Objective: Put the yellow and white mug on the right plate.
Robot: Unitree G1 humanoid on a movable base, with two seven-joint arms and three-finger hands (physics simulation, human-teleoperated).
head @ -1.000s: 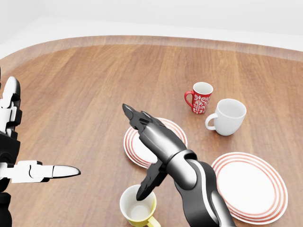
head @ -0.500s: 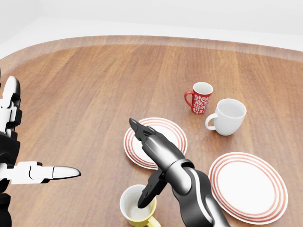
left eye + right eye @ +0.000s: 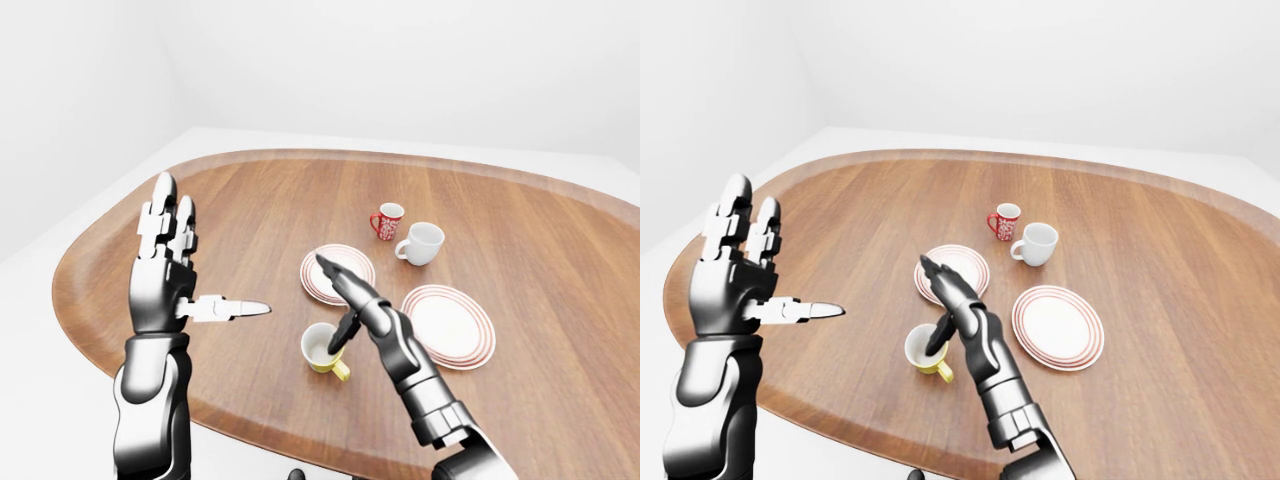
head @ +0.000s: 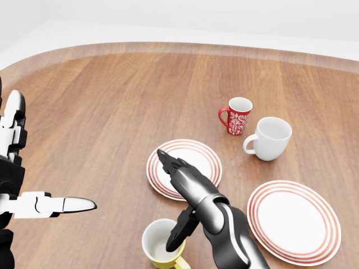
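The yellow and white mug [image 4: 161,245] is seen upright at the near edge of the wooden tabletop [image 4: 112,112], left of the right plate [image 4: 295,221]. The right hand [image 4: 188,193] is held over it, fingers spread, its thumb seemingly dipped inside the rim. The left hand [image 3: 168,275] is raised, fingers wide.

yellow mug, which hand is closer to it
Right. The right hand is at the yellow mug, one finger dipping toward its opening, the others stretched over the left plate. The left hand is raised open, well off to the mug's left.
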